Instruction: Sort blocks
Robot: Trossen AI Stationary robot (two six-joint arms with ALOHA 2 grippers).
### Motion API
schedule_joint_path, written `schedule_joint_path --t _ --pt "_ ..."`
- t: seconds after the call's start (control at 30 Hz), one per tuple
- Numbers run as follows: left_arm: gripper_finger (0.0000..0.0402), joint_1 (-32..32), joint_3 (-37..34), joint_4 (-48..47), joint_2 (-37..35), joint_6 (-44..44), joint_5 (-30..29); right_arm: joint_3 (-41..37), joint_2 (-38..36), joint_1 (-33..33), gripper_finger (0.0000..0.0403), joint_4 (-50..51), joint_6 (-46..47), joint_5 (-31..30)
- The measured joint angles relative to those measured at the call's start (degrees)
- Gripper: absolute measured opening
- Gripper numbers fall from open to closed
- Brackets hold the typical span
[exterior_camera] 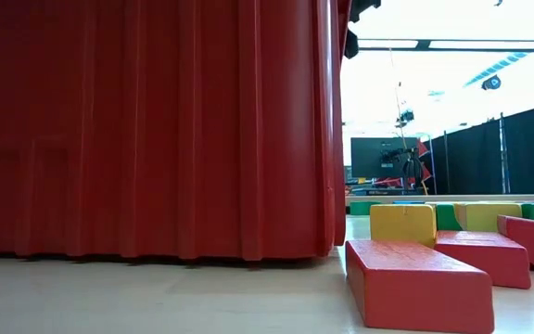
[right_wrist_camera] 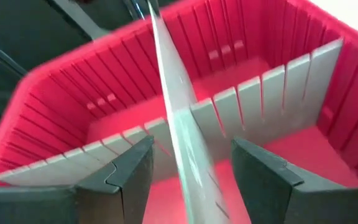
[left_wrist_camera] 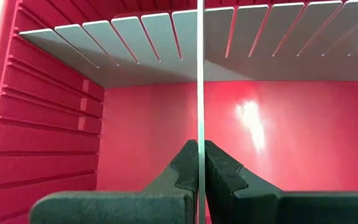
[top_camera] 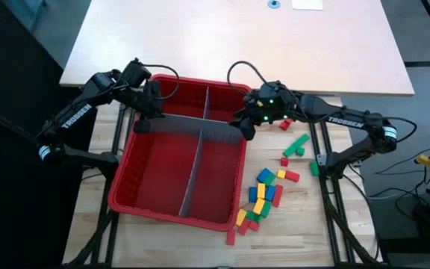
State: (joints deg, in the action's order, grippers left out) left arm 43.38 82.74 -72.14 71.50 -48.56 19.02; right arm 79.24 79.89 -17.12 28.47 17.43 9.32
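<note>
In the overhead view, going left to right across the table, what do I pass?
Left gripper shut on the grey slotted divider panel → big red plastic bin → open right gripper at the bin's right rim → scattered small red, green, blue and yellow blocks.

Red bin [top_camera: 149,196], grey dividers [top_camera: 192,178], multicoloured blocks [top_camera: 263,196]

Glossy ribbed plastic bin [top_camera: 136,175], matt grey dividers [top_camera: 200,123], wooden table [top_camera: 304,224].

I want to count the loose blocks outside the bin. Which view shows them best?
The high view: the whole scatter of blocks lies on the table beside the red bin. The low view shows only a few nearest blocks, overlapping. Both wrist views show only the bin's inside and dividers.
</note>
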Motion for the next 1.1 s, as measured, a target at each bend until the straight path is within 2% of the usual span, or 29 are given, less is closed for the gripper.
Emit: schedule_joint_path --t 0.13,0.37,0.47,0.6,0.63,1.1 --pt "0.0000 0.0 0.0 0.0 0.0 -0.3 -0.3 0.0 1.4 0.0 0.0190 3.9 -0.2 -0.1" --pt "0.0000 0.0 0.0 0.0 0.0 -0.4 -0.4 0.0 2.3 0.1 0.0175 4.3 -2.1 -0.1" --pt "0.0000 0.0 0.0 0.0 0.0 -0.5 -0.4 0.0 2.3 0.1 0.0130 4.3 -3.6 -0.4" --pt "0.0000 0.0 0.0 0.1 0.0 -0.5 -0.5 0.0 2.3 0.2 0.0027 4.2 -5.1 -0.1" --pt "0.0000 0.0 0.0 0.1 0.0 -0.5 -0.5 0.0 2.3 0.2 0.0015 4.1 -5.7 -0.1" --pt "0.0000 -0.1 0.0 2.7 0.1 -1.1 1.5 0.0 1.4 0.1 0.0001 6.8 -5.5 0.1"
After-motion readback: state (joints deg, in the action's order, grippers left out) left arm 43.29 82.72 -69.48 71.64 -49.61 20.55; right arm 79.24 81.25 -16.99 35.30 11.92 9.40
